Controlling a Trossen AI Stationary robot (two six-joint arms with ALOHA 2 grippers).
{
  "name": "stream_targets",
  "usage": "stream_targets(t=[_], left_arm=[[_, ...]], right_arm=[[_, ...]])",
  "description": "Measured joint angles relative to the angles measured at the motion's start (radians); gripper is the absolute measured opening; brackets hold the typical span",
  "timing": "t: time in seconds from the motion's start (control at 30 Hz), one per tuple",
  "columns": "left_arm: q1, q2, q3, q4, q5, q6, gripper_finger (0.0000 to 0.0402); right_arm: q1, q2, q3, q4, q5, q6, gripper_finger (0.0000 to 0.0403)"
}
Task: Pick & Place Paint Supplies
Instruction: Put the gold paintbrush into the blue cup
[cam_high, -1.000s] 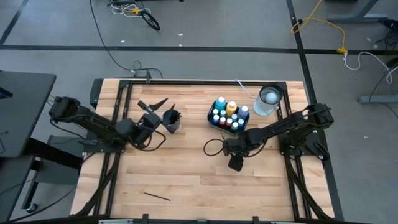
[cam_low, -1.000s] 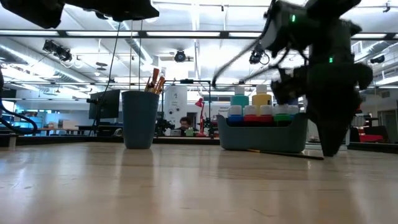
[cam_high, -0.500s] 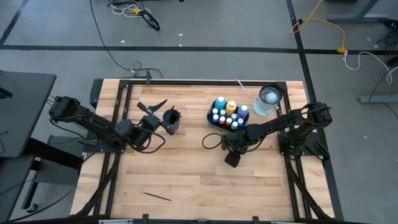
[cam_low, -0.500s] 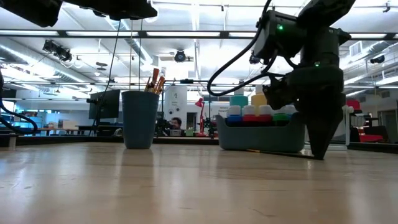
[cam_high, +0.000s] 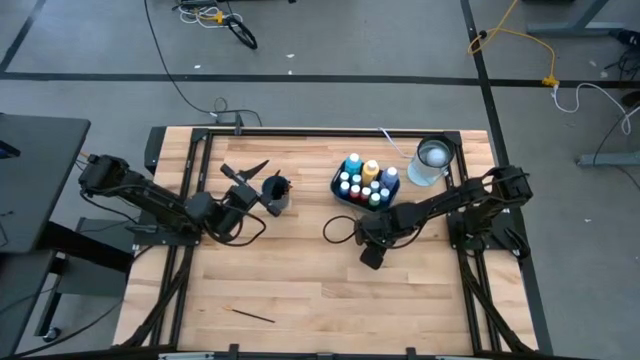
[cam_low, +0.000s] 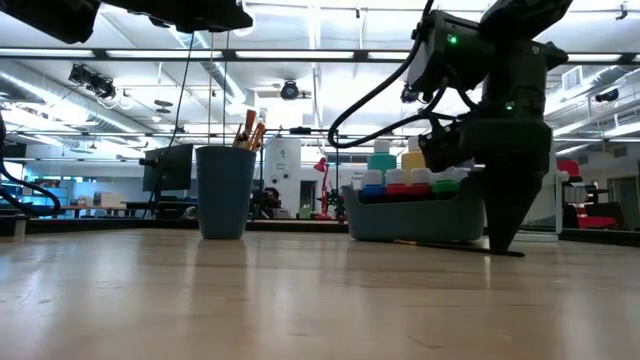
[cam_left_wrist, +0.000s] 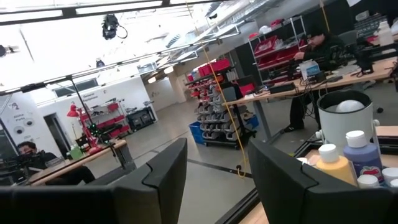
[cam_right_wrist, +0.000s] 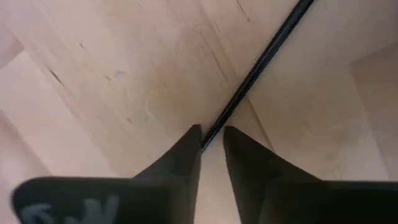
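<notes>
A thin dark paintbrush (cam_right_wrist: 261, 59) lies flat on the wood just in front of the grey bin (cam_low: 415, 215) that holds white-capped paint bottles (cam_high: 362, 183). My right gripper (cam_right_wrist: 211, 140) points down over the brush (cam_low: 450, 243). Its fingers are nearly together, one on each side of the handle, with a narrow gap between them. My left gripper (cam_left_wrist: 217, 168) hangs open and empty above the table, beside the dark cup (cam_high: 277, 192) that has brushes (cam_low: 250, 128) standing in it. My right gripper comes at the paintbrush from above, its fingers lying across the handle (cam_right_wrist: 214, 124) with the tips down at the table. The handle runs up to the inner edge of one fingertip (cam_right_wrist: 189, 146). I cannot tell whether the fingers touch it. The brush lies flat on the wood.
A whitish bucket with a dark rim stands at the far right corner behind the bin. Another thin brush (cam_high: 253, 315) lies alone near the table's front edge. A black cable (cam_high: 340, 232) loops off my right arm over the table's middle.
My right gripper has shifted a little toward the table's left and sunk, so its fingertips now stand at the table by the brush in front of the bin.
</notes>
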Motion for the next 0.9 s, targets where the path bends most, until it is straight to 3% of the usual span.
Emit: stream_targets(t=[0.3, 0.73, 0.9], left_arm=[[0.000, 0.000, 0.000, 0.000, -0.061, 0.026, 0.0178], [-0.040, 0.000, 0.000, 0.000, -0.050, -0.002, 0.0178], [-0.096, 0.000, 0.000, -0.001, -0.035, -0.047, 0.0178]], right_arm=[[0.059, -0.001, 0.000, -0.023, 0.038, -0.023, 0.0016], [0.209, 0.003, -0.006, -0.015, 0.202, -0.137, 0.0022], [0.210, 0.002, 0.043, -0.084, 0.169, -0.148, 0.0009]])
